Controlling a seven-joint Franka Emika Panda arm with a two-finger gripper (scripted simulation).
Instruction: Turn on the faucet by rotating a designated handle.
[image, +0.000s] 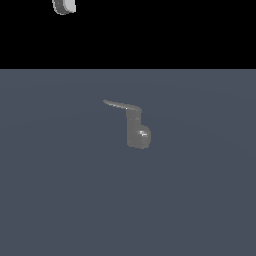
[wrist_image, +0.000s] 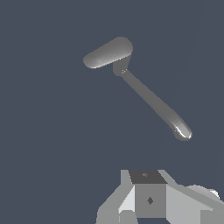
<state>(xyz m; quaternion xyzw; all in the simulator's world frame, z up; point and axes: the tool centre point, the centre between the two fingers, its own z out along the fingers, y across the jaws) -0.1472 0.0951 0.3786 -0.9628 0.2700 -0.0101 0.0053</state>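
Observation:
The faucet (image: 136, 131) is a small dull-grey column with a shiny rounded bulge (image: 143, 135) at its base, standing mid-floor in the exterior view. Its handle (image: 121, 105), a thin curved lever, projects from the column's top toward the exterior view's left. In the wrist view the handle (wrist_image: 108, 52) appears as a broad flat paddle, and the faucet column (wrist_image: 148, 98) runs from it to the shiny bulge (wrist_image: 182, 131). My gripper (wrist_image: 148, 194) shows only as grey blocks at the frame edge, well apart from the faucet and holding nothing. Its fingertips are not clear.
A white-grey piece of the robot arm (image: 64, 6) shows at the top of the exterior view, far above the faucet. The floor (image: 60, 190) is a flat blue-grey surface.

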